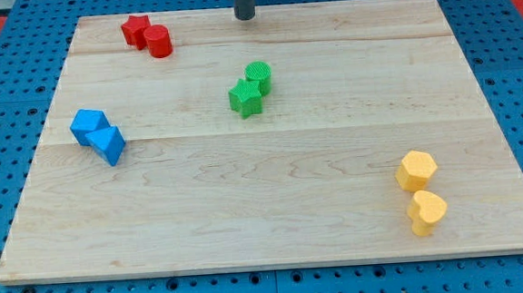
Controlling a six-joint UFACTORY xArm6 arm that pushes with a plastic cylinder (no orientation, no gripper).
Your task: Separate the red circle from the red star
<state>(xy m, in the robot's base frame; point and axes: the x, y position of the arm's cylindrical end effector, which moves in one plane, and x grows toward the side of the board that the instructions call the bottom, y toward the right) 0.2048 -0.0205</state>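
Observation:
The red circle (159,41) and the red star (135,31) touch each other near the board's top left corner, the star on the circle's upper left. My tip (245,17) stands at the board's top edge near the middle, well to the right of both red blocks and apart from them.
A green circle (258,76) and a green star (246,98) touch near the board's middle. Two blue blocks (98,135) sit together at the left. A yellow hexagon (417,170) and a yellow heart (426,212) sit at the lower right. The wooden board (274,209) lies on a blue pegboard.

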